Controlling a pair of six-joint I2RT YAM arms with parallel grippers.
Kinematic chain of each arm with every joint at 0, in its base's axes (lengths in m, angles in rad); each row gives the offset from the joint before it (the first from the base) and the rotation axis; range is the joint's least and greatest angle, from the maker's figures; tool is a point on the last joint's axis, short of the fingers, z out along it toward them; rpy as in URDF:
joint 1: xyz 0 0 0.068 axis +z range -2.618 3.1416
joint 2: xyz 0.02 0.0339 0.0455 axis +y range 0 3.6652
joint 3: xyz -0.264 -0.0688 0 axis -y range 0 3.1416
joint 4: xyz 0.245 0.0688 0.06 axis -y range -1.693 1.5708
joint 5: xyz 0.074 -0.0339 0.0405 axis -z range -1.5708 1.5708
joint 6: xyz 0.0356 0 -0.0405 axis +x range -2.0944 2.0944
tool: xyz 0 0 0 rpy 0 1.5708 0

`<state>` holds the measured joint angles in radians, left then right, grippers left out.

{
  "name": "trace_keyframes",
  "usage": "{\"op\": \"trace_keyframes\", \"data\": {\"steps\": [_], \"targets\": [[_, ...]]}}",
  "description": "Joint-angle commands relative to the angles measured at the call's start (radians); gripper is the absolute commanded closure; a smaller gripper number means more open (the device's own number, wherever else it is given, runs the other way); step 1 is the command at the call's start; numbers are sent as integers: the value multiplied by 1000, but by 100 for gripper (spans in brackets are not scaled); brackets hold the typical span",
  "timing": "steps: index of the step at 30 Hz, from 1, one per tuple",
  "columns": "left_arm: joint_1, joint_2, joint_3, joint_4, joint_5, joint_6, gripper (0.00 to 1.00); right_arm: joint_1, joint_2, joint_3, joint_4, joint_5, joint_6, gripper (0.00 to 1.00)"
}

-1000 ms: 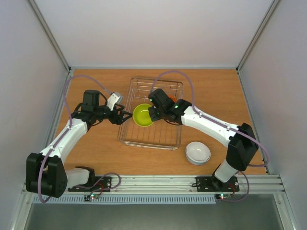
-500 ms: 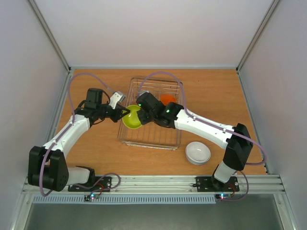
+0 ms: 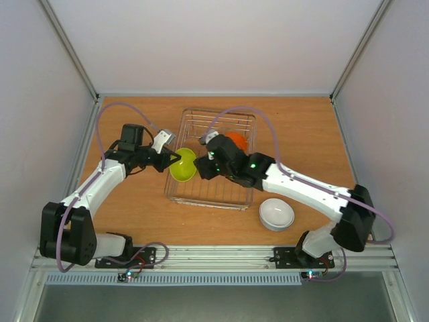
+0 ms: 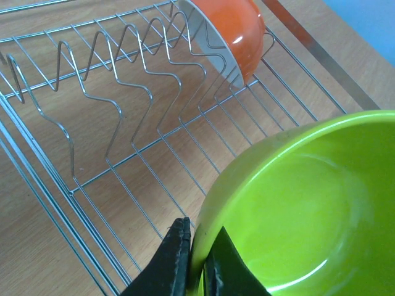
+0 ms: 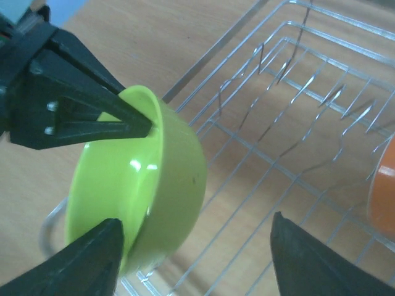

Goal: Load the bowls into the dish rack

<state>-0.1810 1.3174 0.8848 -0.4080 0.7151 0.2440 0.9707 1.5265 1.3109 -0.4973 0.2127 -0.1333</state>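
- Bowls are partly loaded, as we judge it: one sits in the rack, one is in hand over it, and one waits on the table.
- The lime-yellow round plastic bowl [image 3: 183, 164] is the one in hand. It hangs tipped on edge over the left part of the shallow dish rack of thin silver wire [image 3: 209, 200], its hollow turned left toward the arm that carries it. We cannot tell whether its lower edge touches the wires.
- Our left gripper [image 4: 200, 262] pinches this bowl's rim, one finger in the hollow and one on the outer wall, the jaws nearly together with only the thin wall between them.
- Our right gripper [image 3: 202, 168] sits just beside the bowl's outer wall, fingers spread wide and holding nothing.
- The orange round plastic bowl [image 3: 236, 141] stands on edge among the upright wire tines in the far right part of the rack. A pale face shows on its left side, and we cannot tell whether that is its inside or another bowl against it.
- The white round plastic bowl [image 3: 276, 213] rests upright on the wooden table [image 3: 134, 208], just off the rack's near right corner and apart from both grippers.
- What remains, in our view: seat the lime-yellow bowl in the tines, then fetch the white one. We see no further bowl clearly.
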Motion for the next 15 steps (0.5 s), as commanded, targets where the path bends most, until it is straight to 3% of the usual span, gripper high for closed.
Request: {"op": "trace_keyframes", "data": {"steps": [1,7,12,15], "targets": [[15,-14,13,26,69,14,100,-60,-151,-140,167,-231,62,28],[21,-21,8,27,107,16,100,-185,-216,-345,457,-612,235,11],[25,-30,3,23,148,23,100,-261,-150,-484,882,-863,456,2],[26,-32,2,22,164,26,100,-282,-68,-533,1114,-944,576,1]]}}
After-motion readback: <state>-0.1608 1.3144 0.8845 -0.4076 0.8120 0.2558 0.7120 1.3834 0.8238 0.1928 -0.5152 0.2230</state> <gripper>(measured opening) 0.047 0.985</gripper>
